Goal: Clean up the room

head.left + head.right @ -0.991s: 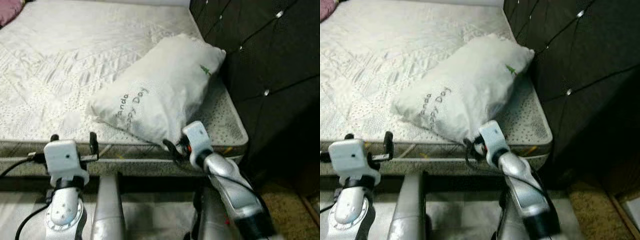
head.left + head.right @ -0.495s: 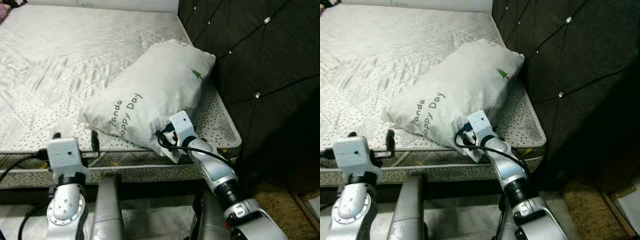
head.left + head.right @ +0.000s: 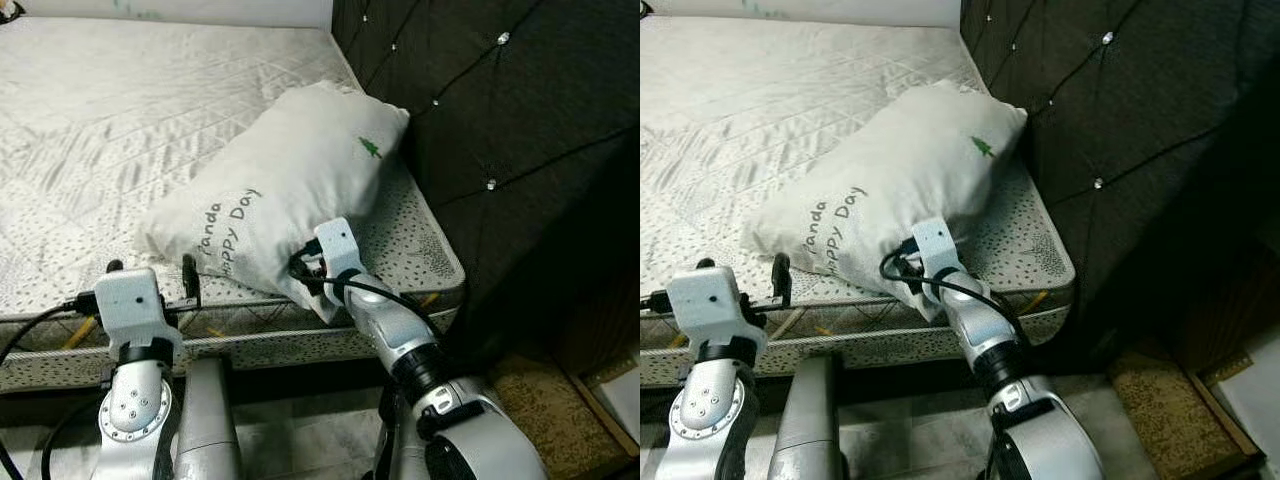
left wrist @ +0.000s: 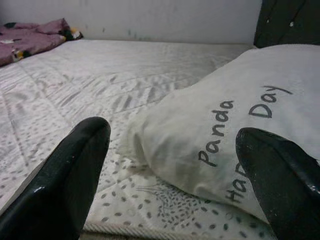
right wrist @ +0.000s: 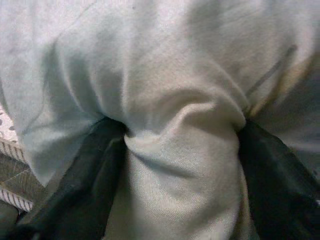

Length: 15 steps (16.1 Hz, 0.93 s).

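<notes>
Head cam: pillow (image 3: 290, 190) lies askew at the mattress (image 3: 110, 130) corner by the headboard (image 3: 520, 100); right gripper (image 3: 312, 272) at its near edge. Right wrist: fingers (image 5: 85, 185) clenched on a pillow fold. Left wrist: left gripper (image 4: 175, 170) released, idle. Grasp step done, I reckon; next I lift and square it to the headboard.

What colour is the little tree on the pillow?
Green. The little tree sits near the far corner of the white pillow; it shows best in the left eye view.

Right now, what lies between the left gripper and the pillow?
Only a bare strip of dotted mattress, seen in the left wrist view. The open left gripper hovers at the bed's edge, short of the pillow.
</notes>
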Available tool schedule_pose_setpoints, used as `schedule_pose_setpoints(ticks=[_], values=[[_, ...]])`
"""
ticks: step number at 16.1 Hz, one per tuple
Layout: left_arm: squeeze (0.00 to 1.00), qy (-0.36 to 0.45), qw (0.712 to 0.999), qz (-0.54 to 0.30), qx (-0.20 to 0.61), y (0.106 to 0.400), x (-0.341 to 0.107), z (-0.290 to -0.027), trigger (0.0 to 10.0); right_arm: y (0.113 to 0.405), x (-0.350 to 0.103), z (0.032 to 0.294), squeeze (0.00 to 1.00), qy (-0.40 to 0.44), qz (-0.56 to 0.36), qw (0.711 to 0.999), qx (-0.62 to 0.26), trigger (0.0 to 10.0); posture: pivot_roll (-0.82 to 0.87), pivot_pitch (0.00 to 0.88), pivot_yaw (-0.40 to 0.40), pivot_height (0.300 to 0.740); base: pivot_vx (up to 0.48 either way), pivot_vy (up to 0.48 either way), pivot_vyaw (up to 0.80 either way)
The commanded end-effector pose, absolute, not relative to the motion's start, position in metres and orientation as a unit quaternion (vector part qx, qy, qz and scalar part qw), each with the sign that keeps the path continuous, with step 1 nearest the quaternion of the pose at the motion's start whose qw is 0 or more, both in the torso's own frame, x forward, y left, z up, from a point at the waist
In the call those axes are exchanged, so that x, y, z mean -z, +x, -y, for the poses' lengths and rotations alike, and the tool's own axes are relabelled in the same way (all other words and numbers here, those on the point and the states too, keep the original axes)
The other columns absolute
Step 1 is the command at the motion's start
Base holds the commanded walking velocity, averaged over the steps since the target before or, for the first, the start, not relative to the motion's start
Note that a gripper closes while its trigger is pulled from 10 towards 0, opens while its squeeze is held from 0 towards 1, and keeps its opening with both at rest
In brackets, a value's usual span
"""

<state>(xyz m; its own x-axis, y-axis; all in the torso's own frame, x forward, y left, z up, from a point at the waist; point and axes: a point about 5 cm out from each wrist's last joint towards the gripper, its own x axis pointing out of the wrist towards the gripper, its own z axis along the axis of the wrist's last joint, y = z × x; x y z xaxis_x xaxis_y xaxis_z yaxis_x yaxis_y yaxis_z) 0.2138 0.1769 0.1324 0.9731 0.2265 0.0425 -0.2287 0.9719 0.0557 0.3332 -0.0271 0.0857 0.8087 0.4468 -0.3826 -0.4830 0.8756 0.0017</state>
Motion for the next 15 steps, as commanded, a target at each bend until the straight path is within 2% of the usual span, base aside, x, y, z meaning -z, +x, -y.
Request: schedule_pose_setpoints(ticks=[1, 8, 12, 14, 15], values=[[0.0, 0.027, 0.993, 0.018, -0.117, 0.216, -0.131, -0.177, 10.0, 0.336, -0.089, 0.021, 0.0, -0.031, -0.189, 0.951, -0.244, 0.0, 0.07, 0.0, -0.089, 0.515, 0.0, 0.0, 0.0], [0.0, 0.023, 0.993, 0.014, -0.118, 0.214, -0.128, -0.174, 10.0, 0.337, -0.081, 0.027, 0.0, -0.034, -0.198, 0.948, -0.245, 0.0, 0.08, 0.0, -0.104, 0.515, 0.0, 0.0, 0.0], [0.0, 0.02, 0.992, 0.011, -0.12, 0.214, -0.126, -0.173, 10.0, 0.347, -0.086, 0.039, 0.0, -0.054, -0.189, 0.952, -0.236, 0.0, 0.07, 0.0, -0.111, 0.515, 0.0, 0.0, 0.0], [0.0, 0.018, 0.992, 0.012, -0.124, 0.216, -0.124, -0.175, 10.0, 0.375, -0.11, 0.079, 0.0, -0.083, -0.158, 0.966, -0.187, 0.0, 0.07, 0.0, -0.112, 0.515, 0.0, 0.0, 0.0], [0.0, 0.018, 0.992, 0.012, -0.124, 0.217, -0.124, -0.175, 10.0, 0.379, -0.115, 0.085, 0.0, -0.086, -0.152, 0.968, -0.178, 0.0, 0.07, 0.0, -0.112, 0.515, 0.0, 0.0, 0.0]])
